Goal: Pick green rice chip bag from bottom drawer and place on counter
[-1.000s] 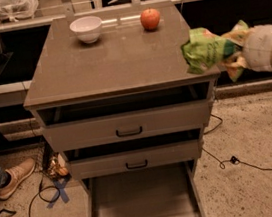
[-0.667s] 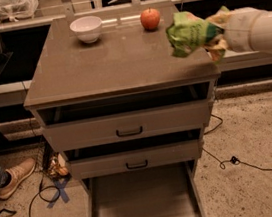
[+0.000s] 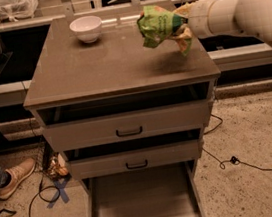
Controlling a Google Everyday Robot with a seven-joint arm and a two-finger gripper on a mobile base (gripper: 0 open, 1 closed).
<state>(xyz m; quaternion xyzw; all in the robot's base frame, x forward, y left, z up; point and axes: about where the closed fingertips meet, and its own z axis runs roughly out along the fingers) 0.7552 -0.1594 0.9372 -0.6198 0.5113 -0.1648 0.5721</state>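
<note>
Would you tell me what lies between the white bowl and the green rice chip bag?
Only bare counter, in the camera view; the gripper holds the green rice chip bag above it, right of the white bowl.

Dim warm light, soft shadow on counter (image 3: 94, 66) under hand (image 3: 181, 27) gripping green rice chip bag (image 3: 157, 24)

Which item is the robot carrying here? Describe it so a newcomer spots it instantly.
Start at the three-drawer cabinet and its counter. Above its right rear part, the claw on the white arm holds the green rice chip bag off the surface. It is crumpled light green foil, unlike the smooth white bowl resting at the left rear.
</note>
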